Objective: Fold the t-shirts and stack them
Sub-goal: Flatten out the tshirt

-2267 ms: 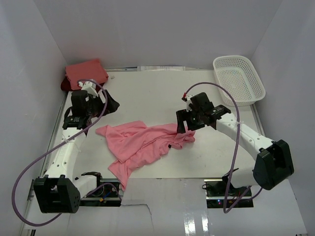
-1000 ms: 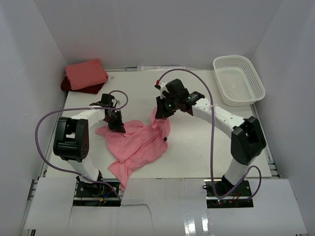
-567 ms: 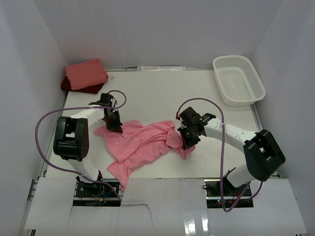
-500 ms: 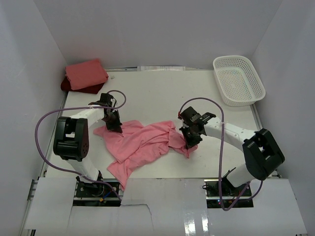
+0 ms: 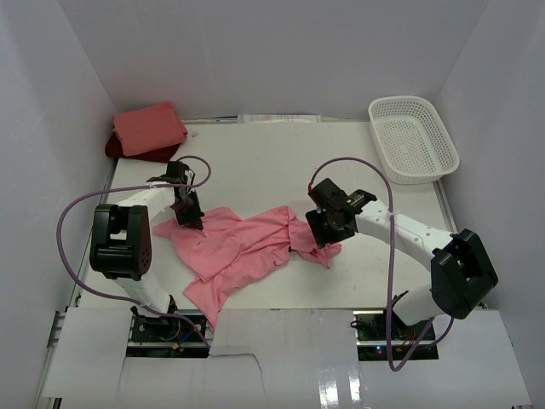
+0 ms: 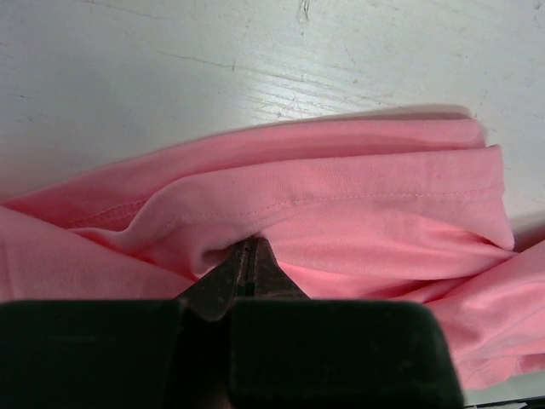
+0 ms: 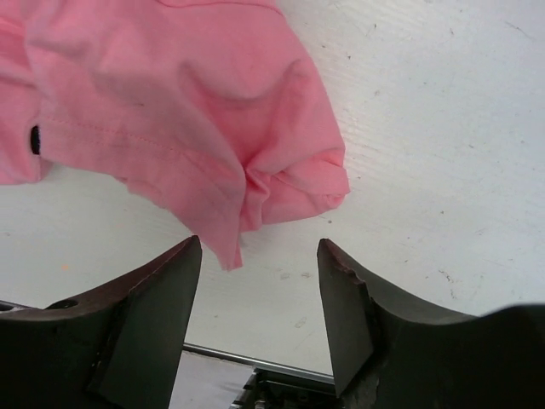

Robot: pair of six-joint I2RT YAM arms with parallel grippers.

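Note:
A rose pink t-shirt (image 5: 243,247) lies crumpled and partly spread in the middle of the table. My left gripper (image 5: 189,218) is at its far left corner, shut on a fold of the cloth (image 6: 341,213), and the closed tips (image 6: 247,245) are buried in it. My right gripper (image 5: 324,240) hovers at the shirt's right end, open, with nothing between its fingers. In the right wrist view that end of the shirt (image 7: 187,111) rests on the table just beyond the tips (image 7: 260,242). A folded salmon pink t-shirt (image 5: 150,128) lies on a dark red one (image 5: 116,150) at the back left.
A white mesh basket (image 5: 414,138) stands at the back right corner. White walls close in the table (image 5: 255,162) on three sides. The metal rail of the near table edge (image 7: 255,362) shows below the right fingers.
My right gripper has opened and let go of the shirt's right end, which now lies on the table. The left gripper, still shut on the cloth, has shifted slightly left.

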